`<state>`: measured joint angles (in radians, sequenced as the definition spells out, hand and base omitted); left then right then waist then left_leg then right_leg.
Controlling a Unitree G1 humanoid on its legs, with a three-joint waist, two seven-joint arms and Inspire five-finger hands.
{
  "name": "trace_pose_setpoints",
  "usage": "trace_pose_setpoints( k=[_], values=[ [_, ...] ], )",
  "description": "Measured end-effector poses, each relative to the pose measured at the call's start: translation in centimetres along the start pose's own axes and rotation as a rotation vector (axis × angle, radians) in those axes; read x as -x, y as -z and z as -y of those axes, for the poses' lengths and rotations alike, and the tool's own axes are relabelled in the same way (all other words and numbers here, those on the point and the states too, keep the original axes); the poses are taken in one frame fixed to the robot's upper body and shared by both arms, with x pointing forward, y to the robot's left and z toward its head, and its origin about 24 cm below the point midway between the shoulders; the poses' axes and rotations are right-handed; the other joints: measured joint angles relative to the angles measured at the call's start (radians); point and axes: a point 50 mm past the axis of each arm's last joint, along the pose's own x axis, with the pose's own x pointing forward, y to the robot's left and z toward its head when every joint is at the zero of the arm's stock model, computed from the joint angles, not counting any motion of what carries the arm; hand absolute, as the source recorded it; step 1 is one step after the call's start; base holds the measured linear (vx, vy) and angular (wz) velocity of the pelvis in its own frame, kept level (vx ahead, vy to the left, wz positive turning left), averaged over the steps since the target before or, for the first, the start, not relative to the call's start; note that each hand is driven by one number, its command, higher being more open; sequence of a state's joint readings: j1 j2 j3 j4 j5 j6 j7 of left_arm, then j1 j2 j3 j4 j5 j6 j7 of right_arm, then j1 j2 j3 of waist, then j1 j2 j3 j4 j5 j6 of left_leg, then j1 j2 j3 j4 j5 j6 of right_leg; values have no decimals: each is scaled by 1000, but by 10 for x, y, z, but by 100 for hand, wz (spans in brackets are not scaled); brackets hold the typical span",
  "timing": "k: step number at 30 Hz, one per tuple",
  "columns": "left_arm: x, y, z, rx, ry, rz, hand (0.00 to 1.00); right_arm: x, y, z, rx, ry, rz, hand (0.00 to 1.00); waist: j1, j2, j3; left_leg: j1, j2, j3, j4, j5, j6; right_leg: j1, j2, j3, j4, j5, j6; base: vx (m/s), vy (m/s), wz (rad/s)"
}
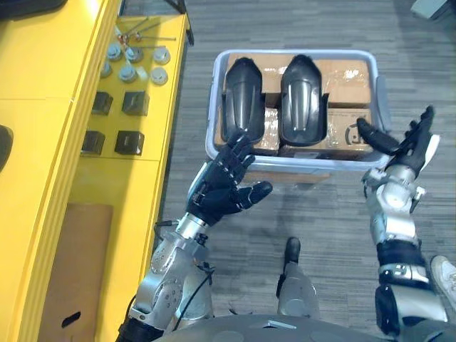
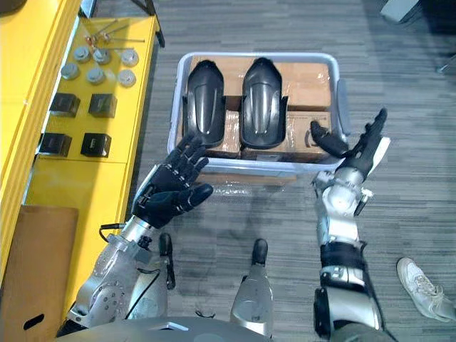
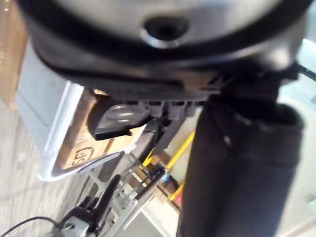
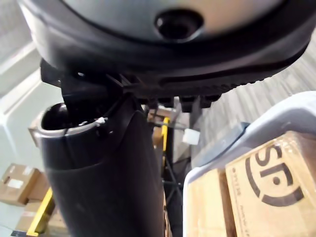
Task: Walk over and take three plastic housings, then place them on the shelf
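Note:
Two dark plastic housings (image 1: 243, 98) (image 1: 303, 99) lie side by side on cardboard boxes inside a pale grey crate (image 1: 218, 85) on the floor ahead. My left hand (image 1: 222, 187) hovers at the crate's near left corner, fingers straight and spread, thumb out, holding nothing. My right hand (image 1: 407, 142) is raised at the crate's near right corner, fingers straight and thumb extended over the rim, empty. The yellow shelf (image 1: 85, 100) runs along the left side.
On the yellow shelf sit black square blocks (image 1: 135, 102), several grey round caps (image 1: 130, 72) and some screws. A cardboard box (image 1: 77, 271) rests at the shelf's near end. A person's white shoe (image 2: 426, 288) stands on the grey carpet at the lower right.

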<state>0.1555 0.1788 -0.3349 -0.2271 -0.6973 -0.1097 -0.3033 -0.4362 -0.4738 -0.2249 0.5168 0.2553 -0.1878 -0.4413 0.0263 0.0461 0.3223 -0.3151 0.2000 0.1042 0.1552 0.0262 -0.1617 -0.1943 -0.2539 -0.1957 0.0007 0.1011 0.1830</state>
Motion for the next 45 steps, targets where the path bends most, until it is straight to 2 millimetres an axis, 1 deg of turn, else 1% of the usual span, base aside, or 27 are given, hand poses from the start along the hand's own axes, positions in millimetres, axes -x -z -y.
trace_pose_setpoints(
  k=[1, 4, 6, 7, 9, 10, 12, 14, 16, 18, 20, 22, 28, 29, 32, 34, 36, 38, 41, 42, 43, 44, 45],
  values=[
    [0, 2, -1, 0, 0, -11, 100, -6, -1, 3, 10, 16, -4, 100, 1, -1, 1, -13, -1, -7, 3, 0, 0, -7, 0, -6, 1, 1, 0, 7, 1, 19],
    [-3, 5, -8, 6, -2, -34, 100, -29, -13, 9, 15, 61, -10, 100, 7, 9, 51, -27, -6, -31, 18, 2, 2, -10, -4, -20, 24, 1, 0, 5, 13, 16],
    [-8, 8, -11, 27, -3, -41, 100, -45, -26, 13, 60, 73, 8, 100, 19, 26, 77, -42, -17, -40, 27, 3, 5, -27, -17, -22, 46, 1, 0, -16, 30, 11],
    [-10, 9, -11, 28, 1, -44, 100, -49, -31, 15, 65, 77, 12, 100, 24, 36, 83, -51, -20, -47, 37, 0, 9, -35, -20, -23, 56, 1, 0, -21, 33, 14],
    [-11, 13, -10, 37, 6, -60, 100, -63, -44, 17, 75, 80, 11, 100, 31, 64, 104, -82, -31, -68, 60, -2, 15, -58, -32, -38, 90, 0, 1, -33, 40, 20],
    [-11, 15, -10, 43, 5, -66, 100, -66, -46, 17, 86, 75, 10, 100, 33, 71, 108, -87, -35, -75, 67, -3, 15, -62, -36, -45, 100, 0, 1, -44, 37, 17],
    [-11, 23, -9, 86, 3, -89, 100, -74, -54, 16, 134, 62, 3, 100, 55, 89, 130, -98, -46, -87, 79, -4, 18, -84, -51, -51, 142, -3, -1, -56, 33, 10],
    [-11, 28, -9, 98, -1, -103, 100, -78, -58, 15, 158, 54, -8, 100, 62, 96, 141, -111, -59, -96, 95, -8, 24, -91, -66, -60, 164, -19, 6, -70, 18, 17],
    [-14, 32, -7, 102, 7, -118, 100, -83, -65, 19, 192, 51, -4, 100, 78, 106, 149, -136, -69, -108, 110, -8, 26, -105, -78, -75, 180, -38, 14, -86, -5, 20],
    [-16, 35, -7, 112, -11, -115, 100, -90, -80, 20, 194, 60, 19, 100, 84, 118, 160, -166, -72, -122, 121, -6, 27, -124, -81, -89, 193, -52, 19, -92, -30, 15],
    [-14, 37, -10, 114, -40, -122, 100, -92, -90, 18, 212, 52, 41, 100, 86, 122, 164, -182, -73, -129, 120, 4, 26, -141, -82, -93, 204, -56, 19, -62, -33, 7],
    [-14, 38, -11, 114, -53, -127, 100, -93, -92, 17, 210, 52, 39, 100, 84, 126, 168, -183, -75, -134, 120, 7, 27, -145, -86, -96, 218, -61, 17, -39, -28, 7],
    [-13, 35, -14, 145, -73, -100, 100, -94, -92, 18, 240, 53, 25, 100, 89, 128, 169, -184, -76, -139, 122, 10, 26, -155, -90, -97, 247, -72, 16, -8, -10, 2],
    [-13, 34, -14, 144, -75, -99, 100, -95, -93, 21, 263, 54, 21, 0, 91, 128, 169, -184, -76, -139, 122, 10, 26, -155, -90, -97, 248, -72, 15, 0, 0, 0],
    [-13, 34, -15, 144, -76, -97, 100, -97, -94, 27, 281, 43, -9, 0, 94, 129, 169, -184, -76, -141, 123, 11, 26, -155, -90, -99, 251, -73, 14, 0, 0, 0],
    [-14, 34, -15, 143, -75, -97, 100, -100, -95, 35, 314, 52, -38, 0, 96, 129, 169, -184, -76, -141, 124, 11, 26, -155, -90, -100, 253, -75, 11, 0, 0, 0],
    [-14, 33, -15, 142, -78, -96, 100, -104, -99, 51, 351, 59, -73, 0, 102, 129, 169, -184, -76, -146, 128, 11, 26, -152, -90, -103, 259, -78, 8, -7, -12, 2],
    [-13, 33, -16, 141, -81, -94, 100, -104, -99, 57, 398, 66, -95, 0, 102, 129, 169, -184, -76, -148, 133, 11, 26, -149, -90, -105, 260, -81, 6, -6, -10, 2],
    [-13, 33, -17, 139, -81, -95, 100, -104, -96, 61, 478, 93, -145, 0, 102, 129, 169, -184, -76, -150, 139, 11, 26, -143, -89, -108, 260, -84, 1, 0, 0, 0],
    [-13, 33, -17, 139, -81, -95, 100, -104, -95, 61, 469, 106, -171, 0, 102, 129, 169, -184, -76, -152, 139, 12, 26, -141, -89, -109, 260, -85, -1, -26, -19, 5],
    [-13, 33, -17, 139, -82, -96, 100, -104, -91, 63, 481, 121, -215, 0, 103, 129, 169, -183, -75, -154, 138, 13, 26, -138, -88, -113, 259, -86, -1, -22, -22, 7],
    [-13, 33, -17, 138, -83, -95, 100, -102, -84, 64, 539, 124, -244, 0, 103, 128, 170, -182, -74, -159, 138, 13, 26, -134, -85, -117, 258, -86, -3, -15, -24, 10],
    [-12, 31, -18, 132, -88, -96, 100, -101, -83, 65, 551, 144, -255, 0, 103, 126, 171, -181, -73, -164, 137, 15, 24, -128, -84, -121, 258, -87, -4, -12, -24, 11]
  ],
)
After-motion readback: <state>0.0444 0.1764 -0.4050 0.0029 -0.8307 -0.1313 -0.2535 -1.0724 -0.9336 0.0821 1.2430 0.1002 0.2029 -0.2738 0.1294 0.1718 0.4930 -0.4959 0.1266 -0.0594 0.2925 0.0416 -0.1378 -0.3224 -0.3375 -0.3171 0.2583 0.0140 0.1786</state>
